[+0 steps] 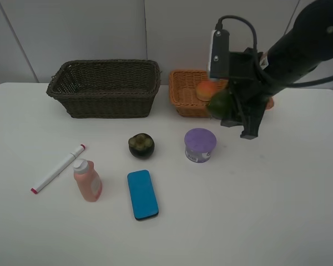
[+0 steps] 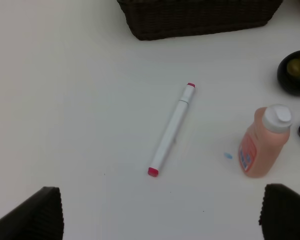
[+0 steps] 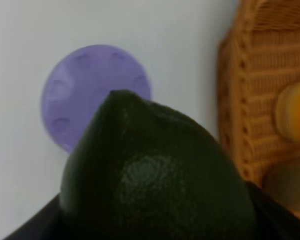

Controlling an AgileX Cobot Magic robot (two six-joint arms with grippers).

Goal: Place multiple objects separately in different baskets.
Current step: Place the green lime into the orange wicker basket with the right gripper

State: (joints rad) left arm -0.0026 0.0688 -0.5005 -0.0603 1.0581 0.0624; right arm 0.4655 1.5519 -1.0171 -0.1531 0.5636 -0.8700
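My right gripper is shut on the green fruit and holds it in the air at the front edge of the light orange basket; the fruit fills the right wrist view. The orange-red fruit lies in that basket, with the brown kiwi beside it. The purple-lidded tub, dark mangosteen, flat blue block, pink bottle and white red-tipped marker lie on the table. The dark brown basket is empty. My left gripper is open above the marker.
The white table ends at a grey wall behind the baskets. The left arm is out of the exterior view. The bottle and mangosteen sit to one side of the marker.
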